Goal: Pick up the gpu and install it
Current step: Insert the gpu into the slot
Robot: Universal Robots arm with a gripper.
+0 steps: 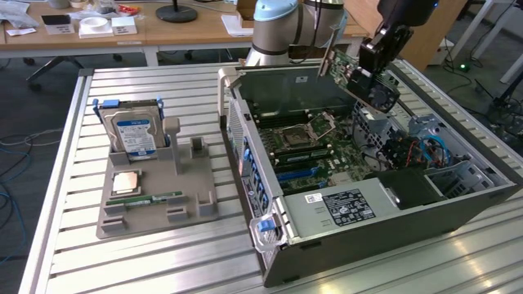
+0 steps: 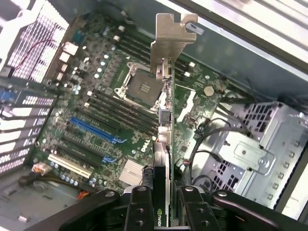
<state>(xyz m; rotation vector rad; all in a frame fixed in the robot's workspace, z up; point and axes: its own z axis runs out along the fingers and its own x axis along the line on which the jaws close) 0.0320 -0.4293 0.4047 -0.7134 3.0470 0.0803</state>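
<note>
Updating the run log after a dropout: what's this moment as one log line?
gripper: shut on gpu | gpu: tilted above open computer case, over motherboard | install: not yet seated

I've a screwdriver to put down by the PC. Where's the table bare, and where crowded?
Bare: the table on the camera's side of the tray and case, and the strip between them. Crowded: the tray, and inside the case, where the end effector holds the gpu over the motherboard.
</note>
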